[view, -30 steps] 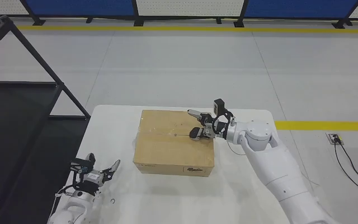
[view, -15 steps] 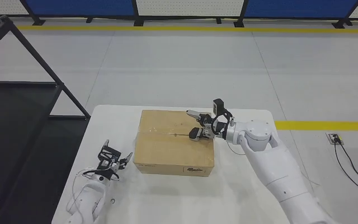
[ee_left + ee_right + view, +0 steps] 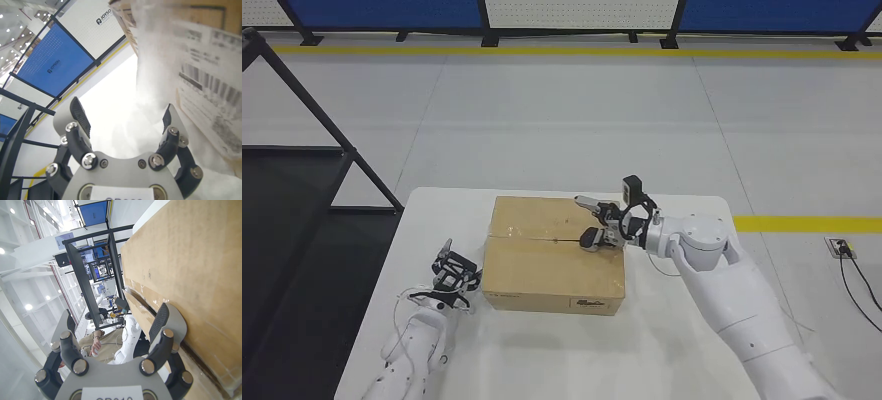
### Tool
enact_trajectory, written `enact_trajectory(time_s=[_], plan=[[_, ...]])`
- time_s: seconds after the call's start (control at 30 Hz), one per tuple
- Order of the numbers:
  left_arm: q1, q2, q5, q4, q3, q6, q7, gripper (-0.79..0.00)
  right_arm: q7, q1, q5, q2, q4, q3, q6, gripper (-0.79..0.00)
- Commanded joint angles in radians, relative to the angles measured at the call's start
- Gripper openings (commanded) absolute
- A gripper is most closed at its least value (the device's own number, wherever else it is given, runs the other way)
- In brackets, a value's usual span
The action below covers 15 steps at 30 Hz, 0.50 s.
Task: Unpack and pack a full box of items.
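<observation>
Cardboard box (image 3: 554, 262), flaps closed, has been neared by the left gripper (image 3: 458, 268), jaws spread; the right gripper (image 3: 587, 220) is kept open at the seam (image 3: 542, 238). Unpacking seems about to start.

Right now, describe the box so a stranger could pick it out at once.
Start at the white table; the box sits in its middle, with the left gripper beside one end and the right gripper at the other. It is the one brown cardboard thing, with a seam across its top.
</observation>
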Motion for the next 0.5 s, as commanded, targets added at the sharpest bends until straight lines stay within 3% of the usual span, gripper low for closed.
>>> enact_trajectory(time_s=[0.0,0.17,0.47], plan=[[-0.015,-0.005,-0.029,0.020,0.007,0.028,-0.001,0.000,-0.001,0.001,0.001,-0.001,0.001,-0.002,-0.001,0.000],[-0.028,-0.008,-0.063,0.040,-0.006,0.078,0.014,0.000,-0.006,0.004,0.003,-0.002,0.006,-0.004,0.001,0.000],[-0.007,0.007,-0.047,0.031,-0.049,0.073,0.022,0.000,-0.006,0.021,0.010,-0.010,0.030,-0.020,-0.001,0.000]])
